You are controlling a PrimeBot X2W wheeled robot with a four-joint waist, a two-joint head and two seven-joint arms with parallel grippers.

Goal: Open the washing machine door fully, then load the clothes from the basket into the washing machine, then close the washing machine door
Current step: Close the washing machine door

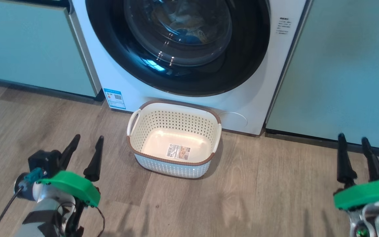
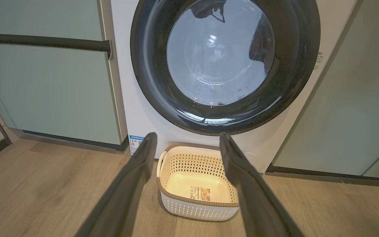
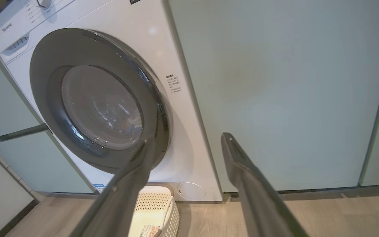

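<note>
Seemingly last step done: washer door (image 1: pixel 178 46) sits shut at 12 o'clock, clothes (image 1: pixel 189 34) behind its glass, basket (image 1: pixel 176 126) bare at centre, left gripper (image 1: pixel 88 137) at 7 and right gripper (image 1: pixel 352 137) at 5 both spread, holding nothing; next, probably only a latch check.
</note>
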